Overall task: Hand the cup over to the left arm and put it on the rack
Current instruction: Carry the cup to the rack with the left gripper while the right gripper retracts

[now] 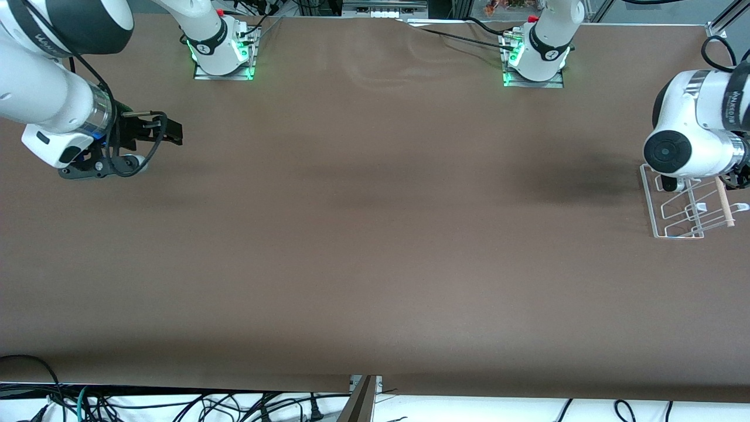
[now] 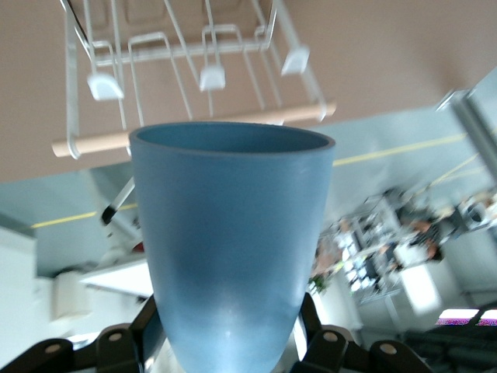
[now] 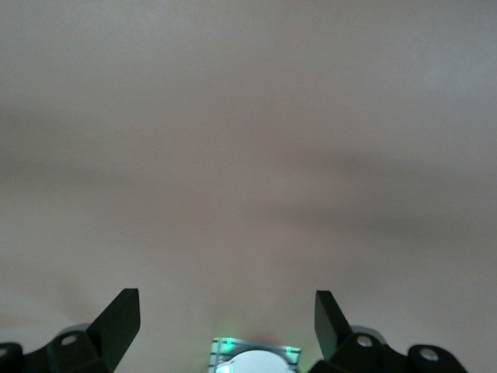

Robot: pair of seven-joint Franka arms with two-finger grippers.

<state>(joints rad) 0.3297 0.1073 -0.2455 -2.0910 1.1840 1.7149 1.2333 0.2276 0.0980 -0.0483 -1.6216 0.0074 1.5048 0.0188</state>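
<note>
The small light-blue plastic cup (image 2: 231, 249), tapered and without handle, sits in the left claw (image 2: 233, 353). The claw is clamped on the narrow bottom part of the cup, one black finger on each side, and the open mouth points away from the wrist toward the clear wire drying rack (image 2: 186, 74) with its light wooden dowel (image 2: 194, 128). In the front view the cup itself is hidden by the white wrist of the left arm (image 1: 697, 132), which hangs over the rack (image 1: 679, 205) at the left arm's end of the brown desk (image 1: 375, 234).

I judge the cup to be light and rather stiff, with thin walls that can bend a little under strong pressure. Its surface looks smooth, so it can slip, and because of the taper a squeeze may push it out of the fingers toward the wide end. The hold low on the body, near the base, seems good: the wall is strongest there and the mouth stays free to go over a prong. It is not fragile, but it may tip or bounce off the thin wires if it is released too high.

The right claw (image 3: 227, 326) waits with its fingers apart and empty, high over the desk at the right arm's end (image 1: 149, 132).
</note>
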